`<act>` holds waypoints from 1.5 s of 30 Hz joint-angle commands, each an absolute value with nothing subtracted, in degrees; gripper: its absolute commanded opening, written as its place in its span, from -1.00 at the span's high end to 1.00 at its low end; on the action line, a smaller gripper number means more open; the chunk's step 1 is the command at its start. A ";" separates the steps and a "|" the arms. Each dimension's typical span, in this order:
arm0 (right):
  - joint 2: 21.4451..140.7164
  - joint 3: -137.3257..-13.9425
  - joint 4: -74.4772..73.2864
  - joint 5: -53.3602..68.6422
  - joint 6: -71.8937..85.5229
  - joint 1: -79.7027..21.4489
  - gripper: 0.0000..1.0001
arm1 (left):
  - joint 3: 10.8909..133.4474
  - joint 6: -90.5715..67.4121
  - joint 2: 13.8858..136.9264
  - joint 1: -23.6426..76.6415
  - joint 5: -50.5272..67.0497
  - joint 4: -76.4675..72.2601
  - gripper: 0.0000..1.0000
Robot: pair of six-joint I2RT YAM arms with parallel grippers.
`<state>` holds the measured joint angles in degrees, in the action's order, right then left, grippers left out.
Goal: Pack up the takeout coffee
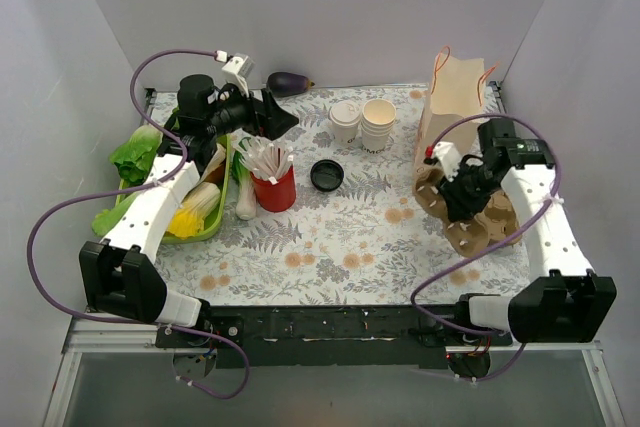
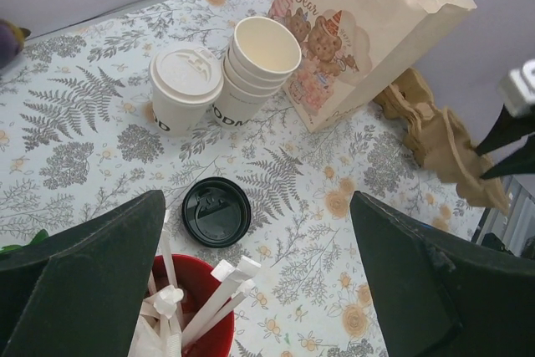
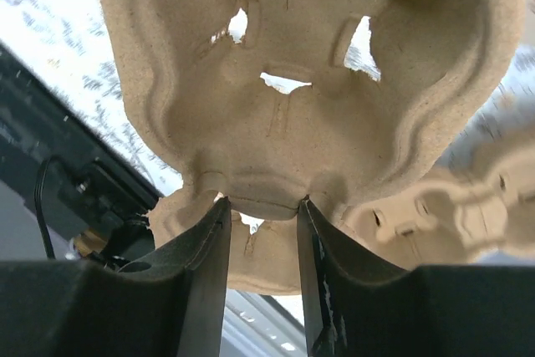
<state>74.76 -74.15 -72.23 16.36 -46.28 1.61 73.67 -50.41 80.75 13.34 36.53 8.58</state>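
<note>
The takeout coffee (image 1: 344, 119), a cream cup with a white lid, stands at the back centre; it also shows in the left wrist view (image 2: 185, 85). My left gripper (image 1: 283, 123) hangs open and empty above the red cup, left of the coffee; in its wrist view the gripper (image 2: 257, 200) has wide jaws. My right gripper (image 1: 462, 209) is at the right, shut on the rim of a brown cardboard cup carrier (image 1: 478, 225). In the right wrist view the gripper (image 3: 262, 202) pinches the carrier (image 3: 292, 64) edge.
A stack of lidless cups (image 1: 378, 125) stands beside the coffee. A flat black lid (image 1: 327, 175) lies in the middle. A red cup of straws (image 1: 273, 187), a green vegetable tray (image 1: 205, 229), a paper bag (image 1: 452, 107) and an eggplant (image 1: 290, 82) stand around.
</note>
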 commanded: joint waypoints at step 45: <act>73.54 -84.80 -36.84 2.30 -42.63 -16.97 -0.60 | 87.19 -43.59 83.41 14.41 41.05 16.26 -0.88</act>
